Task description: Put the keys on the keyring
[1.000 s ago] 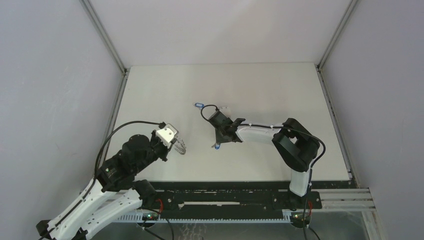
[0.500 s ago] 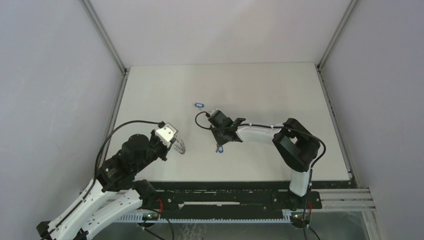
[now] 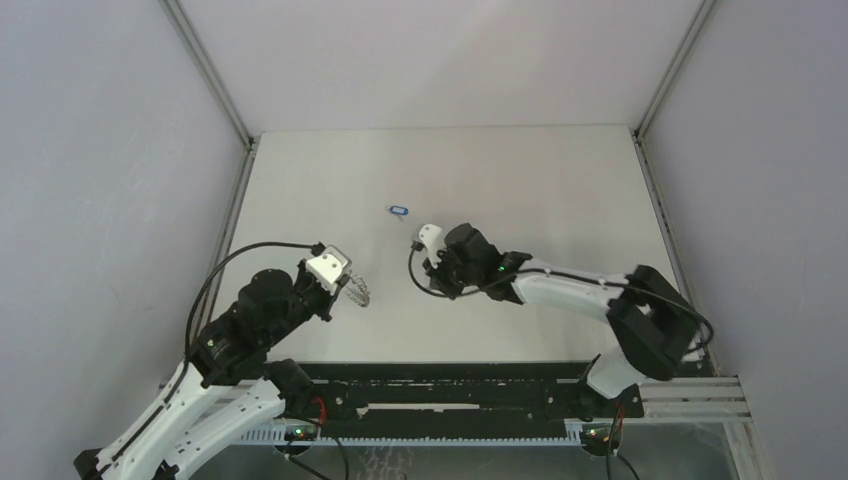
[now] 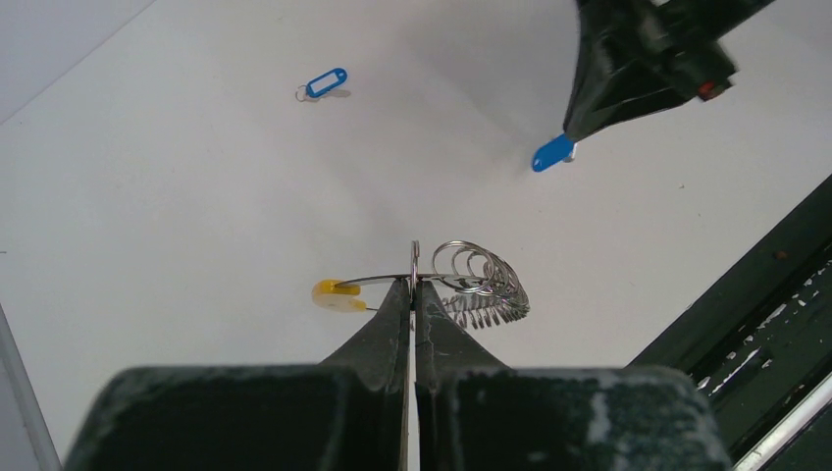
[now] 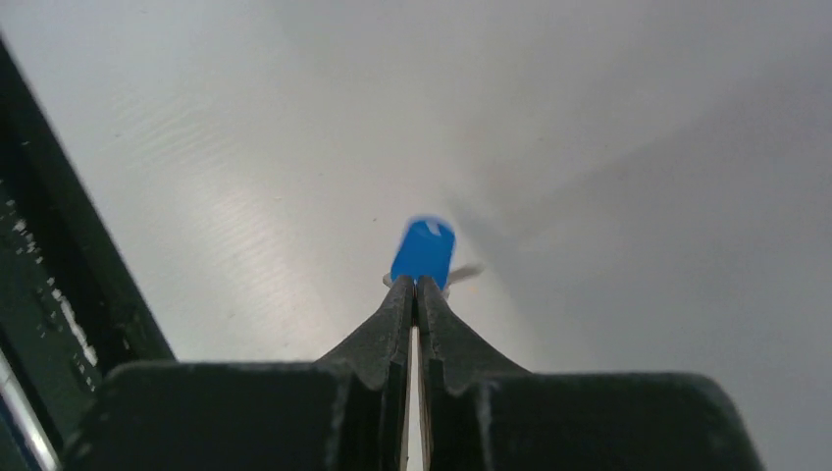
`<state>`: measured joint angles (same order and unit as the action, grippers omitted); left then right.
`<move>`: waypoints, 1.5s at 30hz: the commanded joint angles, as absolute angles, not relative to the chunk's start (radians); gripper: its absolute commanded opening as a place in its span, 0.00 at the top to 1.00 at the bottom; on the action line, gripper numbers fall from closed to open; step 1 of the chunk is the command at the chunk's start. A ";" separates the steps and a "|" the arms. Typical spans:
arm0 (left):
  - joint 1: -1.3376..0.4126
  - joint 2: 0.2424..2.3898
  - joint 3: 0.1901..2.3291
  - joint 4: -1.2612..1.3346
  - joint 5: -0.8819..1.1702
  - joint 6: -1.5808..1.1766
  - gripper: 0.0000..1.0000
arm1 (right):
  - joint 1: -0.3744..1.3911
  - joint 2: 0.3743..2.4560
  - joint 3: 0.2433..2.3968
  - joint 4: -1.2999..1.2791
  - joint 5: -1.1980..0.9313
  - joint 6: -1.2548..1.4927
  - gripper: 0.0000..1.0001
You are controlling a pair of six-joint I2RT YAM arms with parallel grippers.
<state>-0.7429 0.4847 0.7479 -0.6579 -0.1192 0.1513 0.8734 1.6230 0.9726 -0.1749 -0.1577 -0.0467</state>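
Blue plastic now shows between the fingertips of the right gripper (image 5: 414, 287): a second ago its jaws stood partly apart over a key lying on the table (image 3: 560, 180), and they have since closed fully on that blue-tagged key (image 5: 424, 250), pinching the tag at its near end so that most of it sticks out past the tips. The arm has also swung. In the overhead view its elbow sits further right and lower than before, and the spot on the table where the tag lay is bare, so the key seems to be up off the surface, carried and not dragged. The left gripper (image 4: 413, 289) has not changed; its jaws are pressed together on the wire of the keyring (image 4: 481, 280), which hangs in front of it with the coiled silver part to one side and the yellow piece to the other, well above the near left of the table. From the left wrist the held key appears up and to the right of the ring, near but clearly apart from it. The second key (image 4: 324, 81) lies untouched further back on the table. Judging by this, the pick is done and the threading is not: the key's small loop has yet to be brought to the ring, and the metal end of the held key is hard to make out.
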 commanded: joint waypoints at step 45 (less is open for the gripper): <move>-0.699 0.450 0.716 -0.571 -0.109 0.187 1.00 | 0.875 1.876 0.671 0.992 -0.264 -0.107 1.00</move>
<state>-0.7105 0.4572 0.7197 -0.6147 -0.1017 0.1692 0.8829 1.8168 0.6147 0.8467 -0.2520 -0.1238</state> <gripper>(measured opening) 0.012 0.003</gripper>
